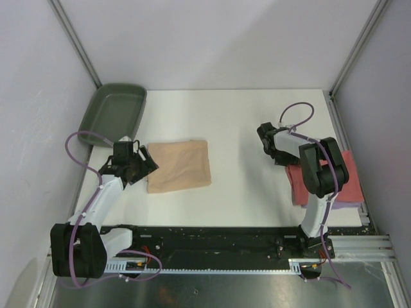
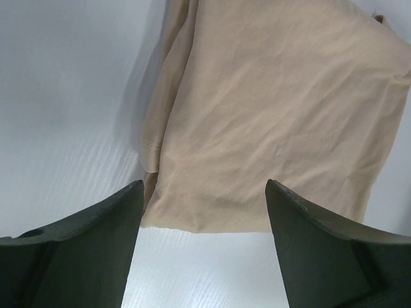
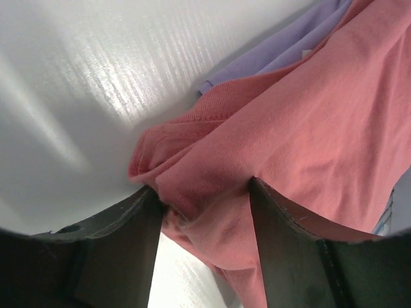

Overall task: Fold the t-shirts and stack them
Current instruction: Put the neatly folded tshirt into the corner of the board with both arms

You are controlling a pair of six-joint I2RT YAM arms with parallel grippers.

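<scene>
At the far left corner of the white table [image 1: 244,115] sat a dark green tray [image 1: 115,112], angled against the wall. Just in front of it the left gripper [image 2: 204,186] hovered low by the left edge of the tan t-shirt [image 1: 180,165]. Its jaws stood wide apart with nothing between them. In the left wrist view the shirt's nearest corner lay just beyond the fingertips. The tan t-shirt lay flat on the table, left of centre, folded to a rough rectangle with a doubled fold running along its left side.

A stretch of bare table separated it from the right arm's side. There the right gripper [image 3: 203,186] was down at the left edge of the coral-red t-shirt [image 1: 297,181], which lay bunched near the table's right edge. Its jaws were also spread wide, and a loose fold of the coral cloth sat between the fingers, touching the inner face of one; it looked slack rather than pinched. The pale lavender t-shirt [image 3: 289,45] lay beneath the coral one, showing only as a strip past its edge.
</scene>
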